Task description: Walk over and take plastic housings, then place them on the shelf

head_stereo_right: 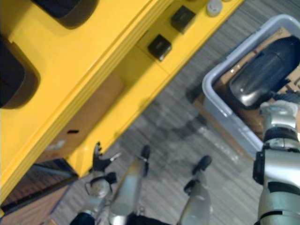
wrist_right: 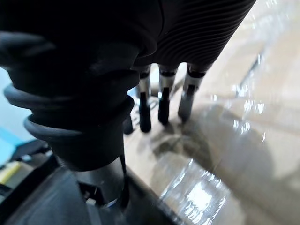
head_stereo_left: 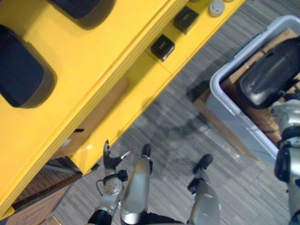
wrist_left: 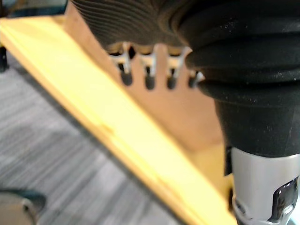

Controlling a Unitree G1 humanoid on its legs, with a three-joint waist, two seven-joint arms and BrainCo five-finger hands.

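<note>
Right hand (wrist_right: 163, 96) closest: fingers straight and loose, holding nothing, hanging over film-covered cardboard (wrist_right: 262, 93) inside the grey bin (head_stereo_left: 232, 119). Black plastic housing (head_stereo_left: 269, 75) lies in that bin, near the hand, not gripped. Step looks like the pick. Shell is rounded and glossy, likely slippery, so hook fingers under an edge rather than pinch the dome. Then lift above the bin rim before turning. Left hand (head_stereo_left: 111, 161) low by the corner of the yellow shelf (head_stereo_left: 93, 61), fingers spread, empty. Shelf carries dark rounded housings (head_stereo_left: 18, 70) up top, plus small black boxes (head_stereo_left: 162, 47) on a lower level. Bin wall and the near shelf edge are the likely snags.
</note>
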